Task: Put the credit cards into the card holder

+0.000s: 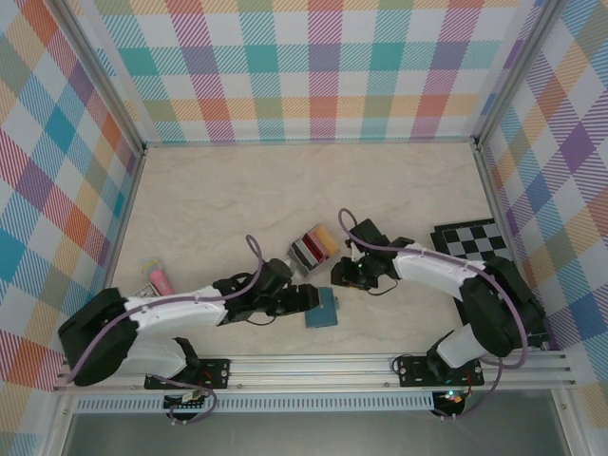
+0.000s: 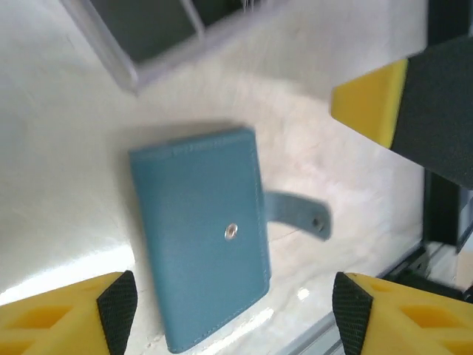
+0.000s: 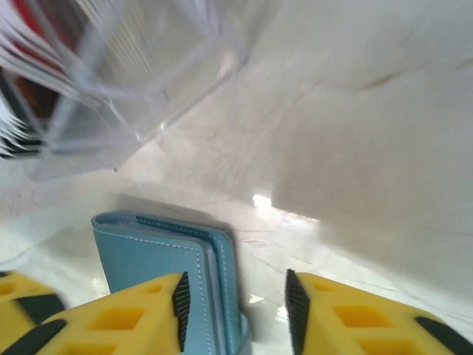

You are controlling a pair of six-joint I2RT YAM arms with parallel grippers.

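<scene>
The card holder is a teal-blue wallet lying closed and flat on the table, its snap tab hanging loose to one side. My left gripper is open; in the left wrist view the gripper stands wide on either side of the card holder without touching it. My right gripper hovers open just behind the holder. In the right wrist view the gripper has the card holder's edge in its gap, ungripped. The credit cards, red, black and yellow, stand in a small clear rack.
The clear rack sits close behind the holder, its base just past it. A black-and-white chequered board lies at the right, a small pink object at the left. The table's front rail runs just before the holder.
</scene>
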